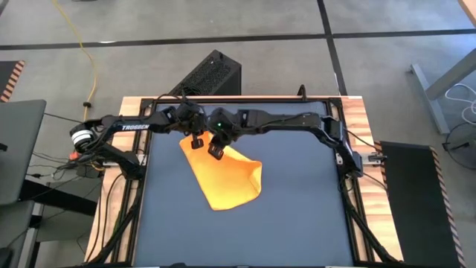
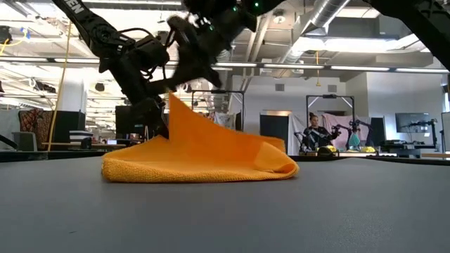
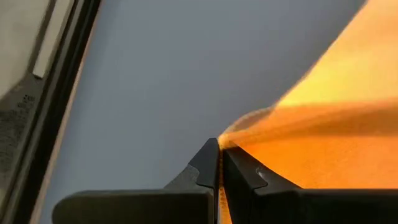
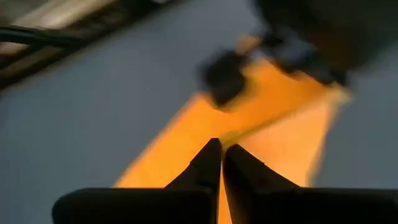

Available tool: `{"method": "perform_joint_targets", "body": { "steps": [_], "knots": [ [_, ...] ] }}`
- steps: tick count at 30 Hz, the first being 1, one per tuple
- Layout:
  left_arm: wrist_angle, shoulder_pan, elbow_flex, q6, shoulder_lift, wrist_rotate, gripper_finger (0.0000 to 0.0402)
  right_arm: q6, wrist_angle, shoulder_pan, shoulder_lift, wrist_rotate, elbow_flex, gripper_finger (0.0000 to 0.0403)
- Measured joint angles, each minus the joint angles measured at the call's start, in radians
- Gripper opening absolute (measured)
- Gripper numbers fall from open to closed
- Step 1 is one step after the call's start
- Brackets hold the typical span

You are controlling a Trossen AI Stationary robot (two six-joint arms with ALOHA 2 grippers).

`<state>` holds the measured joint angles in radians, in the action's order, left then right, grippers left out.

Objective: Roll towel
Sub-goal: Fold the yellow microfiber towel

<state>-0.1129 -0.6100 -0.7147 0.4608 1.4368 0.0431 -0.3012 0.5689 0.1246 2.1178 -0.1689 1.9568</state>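
The yellow-orange towel [image 1: 227, 182] lies on the dark blue tabletop [image 1: 297, 223]. Its far-left corner is raised into a peak [image 2: 172, 102], and the rest rests flat [image 2: 204, 165]. My left gripper [image 1: 197, 141] is shut on the cloth below that raised corner. My right gripper [image 1: 216, 152] is shut and sits just beside it, over the towel's far edge. It shows blurred in the low view [image 2: 188, 70], above the sloping cloth. My left gripper pinches the towel below its far-left corner [image 3: 231, 142] between its two fingertips, coming from above. That corner is lifted off the table and the cloth slopes down from it to the part lying flat. One layer or several, I cannot tell. My right gripper has orange showing between its shut fingers [image 4: 220, 186], but I cannot tell whether it touches the cloth.
The table's black frame rail [image 1: 238, 99] runs close behind both grippers at the far edge. Bare dark tabletop lies to the right of the towel and toward the near edge. A person sits in the room far behind the table [image 2: 313, 133].
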Motion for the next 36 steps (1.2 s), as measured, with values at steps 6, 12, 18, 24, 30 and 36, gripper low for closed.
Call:
{"method": "perform_joint_targets", "body": {
  "steps": [6, 12, 18, 24, 30, 36],
  "knots": [
    [-0.039, -0.002, 0.000, 0.031, -0.002, -0.011, 0.0000, -0.011, -0.002, -0.045, -0.007, -0.231, 0.002, 0.0091],
    [-0.102, -0.012, 0.001, 0.127, -0.029, -0.036, 0.0000, 0.089, 0.331, -0.021, -0.070, -0.234, 0.002, 0.0132],
    [-0.202, -0.076, 0.002, 0.109, -0.034, -0.065, 0.0000, 0.176, 0.541, -0.063, -0.197, 0.046, -0.082, 0.0141],
    [-0.333, -0.131, 0.002, 0.050, -0.034, -0.079, 0.0000, 0.037, 0.124, -0.049, -0.452, -0.031, -0.612, 0.0133],
    [-0.337, -0.170, 0.052, -0.023, -0.033, -0.080, 0.0000, -0.108, -0.576, -0.045, -0.534, -0.165, -0.996, 0.0132],
    [-0.340, -0.185, 0.072, -0.067, -0.033, -0.077, 0.0000, -0.159, -0.779, -0.024, -0.416, -0.310, -1.038, 0.0128]
  ]
}}
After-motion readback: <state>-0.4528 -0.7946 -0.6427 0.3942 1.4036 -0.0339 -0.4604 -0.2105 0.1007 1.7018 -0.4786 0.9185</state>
